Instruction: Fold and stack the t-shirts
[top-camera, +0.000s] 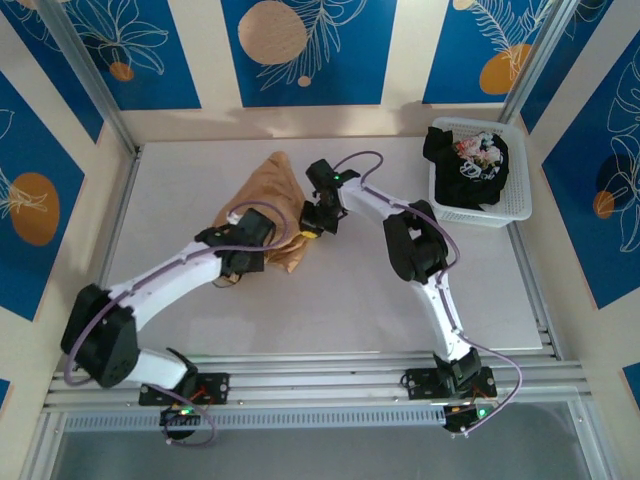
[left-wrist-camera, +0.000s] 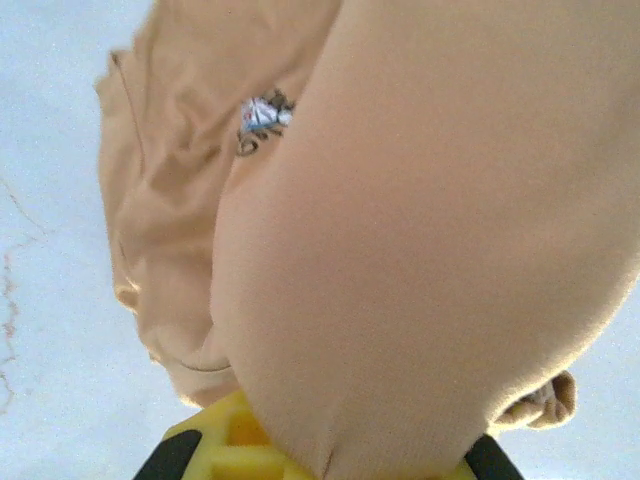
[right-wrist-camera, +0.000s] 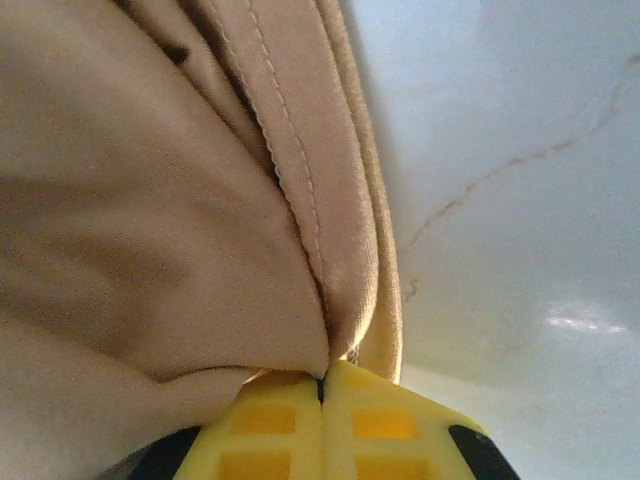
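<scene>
Tan tee (top-camera: 272, 195) sits near table (top-camera: 400, 290) centre, bunched into a rough cone. Its long axis runs 12–6 and the narrow end points to 12 o'clock. The wide end is at 6, under the two wrists.

Left gripper (top-camera: 238, 268) is at the tee's 7 o'clock edge. In the left wrist view its yellow pads (left-wrist-camera: 225, 445) are mostly buried under a smooth bulge of cloth, closed on the tan tee (left-wrist-camera: 420, 260). A small blue-white print (left-wrist-camera: 265, 113) shows in a crease.

Right gripper (top-camera: 312, 228) is at the tee's 4 o'clock edge. Its ribbed yellow pads (right-wrist-camera: 265, 420) are pressed together, pinching a gathered fold of the tan tee (right-wrist-camera: 150, 230). A double-stitched hem (right-wrist-camera: 300, 180) runs up from the pinch.

The cloth is a soft matte knit with heavy folds. The tabletop is pale and smooth with thin crack lines.

Black tee (top-camera: 468, 160) is crumpled in a white slatted basket (top-camera: 500, 215) at the table's 2 o'clock corner, with the white-pink print facing up.
</scene>
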